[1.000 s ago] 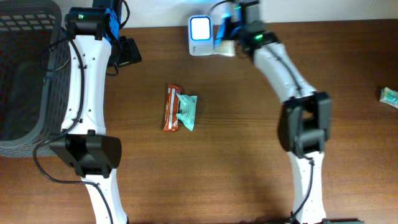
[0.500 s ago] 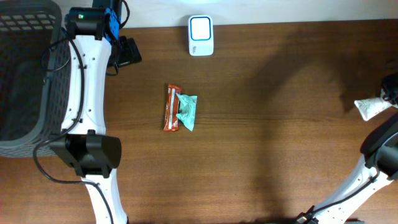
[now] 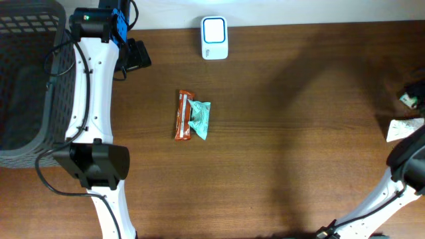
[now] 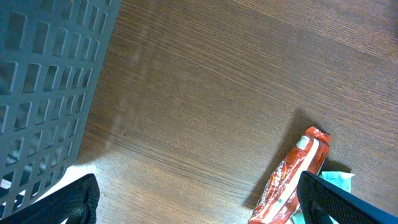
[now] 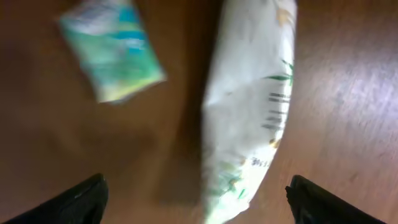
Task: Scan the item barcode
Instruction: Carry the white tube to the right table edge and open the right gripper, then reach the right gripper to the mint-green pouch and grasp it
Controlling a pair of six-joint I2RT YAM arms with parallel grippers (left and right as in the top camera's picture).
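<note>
We note the right gripper (image 5: 208, 202), now open, has released the white packet (image 5: 249, 106) at the right edge, away from the scanner (image 3: 214, 38), so its scan appears done

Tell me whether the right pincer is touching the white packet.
Apart. The right wrist view shows the right pincer open, its fingers spread to the lower corners, with bare wood visible between each finger and the white packet.

A brown wooden table (image 3: 285, 153) carries a white scanner (image 3: 214, 38) at the far edge. Left of centre, a red snack bar (image 3: 182, 115) touches a teal packet (image 3: 200, 119). At the right edge, a white pouch (image 3: 404, 128) lies near a small green packet (image 5: 112, 50).
</note>
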